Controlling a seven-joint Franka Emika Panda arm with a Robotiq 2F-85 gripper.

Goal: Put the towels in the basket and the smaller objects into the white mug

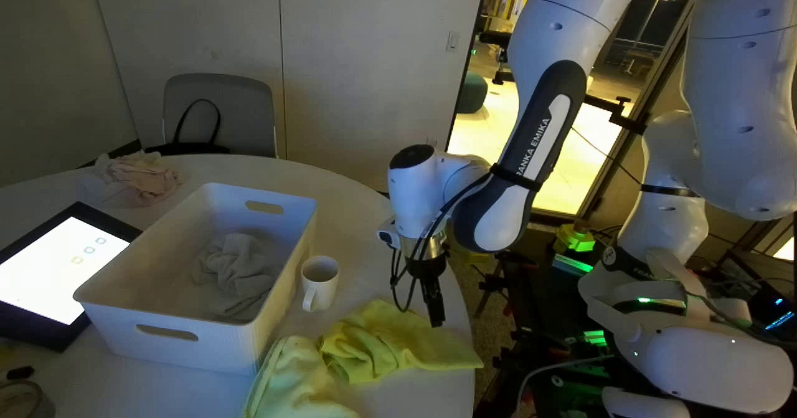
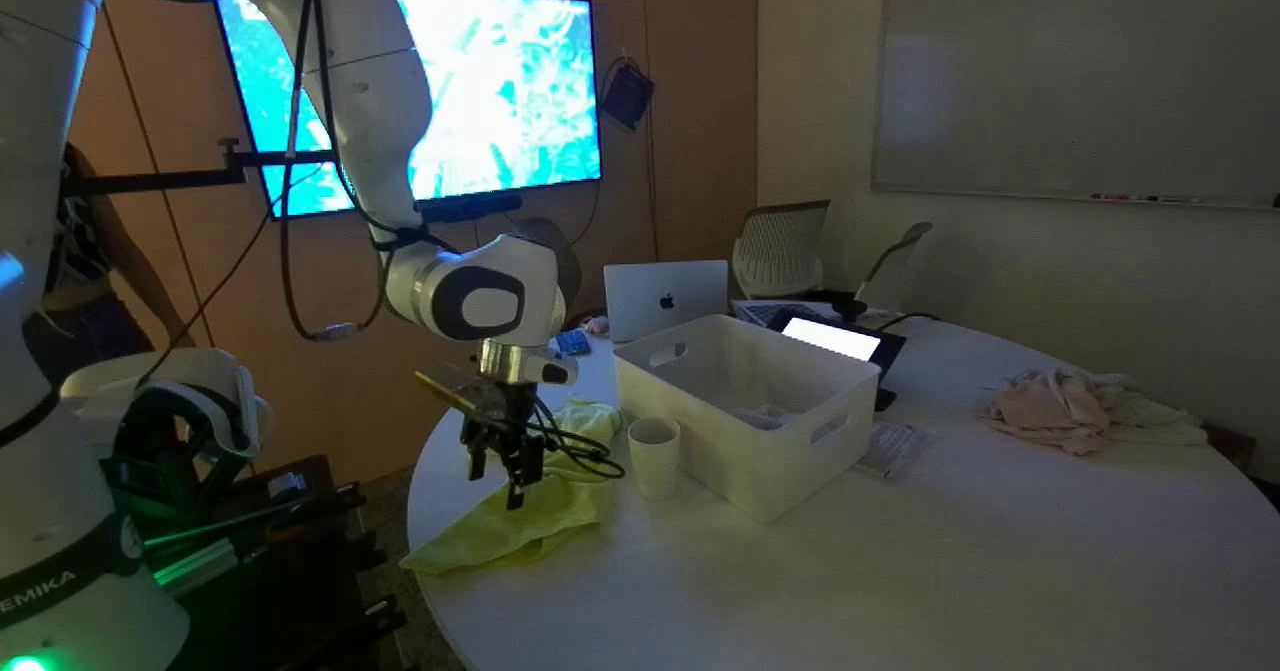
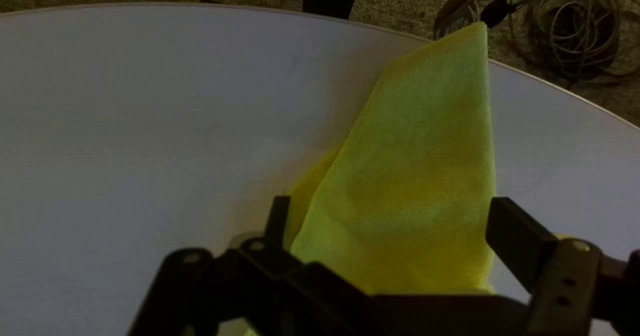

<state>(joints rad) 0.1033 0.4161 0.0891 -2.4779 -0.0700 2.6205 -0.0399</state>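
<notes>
In the wrist view the gripper (image 3: 391, 216) is seen with jaws spread above a yellow-green towel (image 3: 420, 160), whereas a grey-white towel (image 1: 240, 268) inside the basket (image 1: 215, 351) is shown in an exterior view.

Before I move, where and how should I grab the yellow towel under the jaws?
Probably take the towel from straight above, by its creased end near the mug: raised folds there give the open jaws something to pinch, while the opposite corner lies smoother.
</notes>
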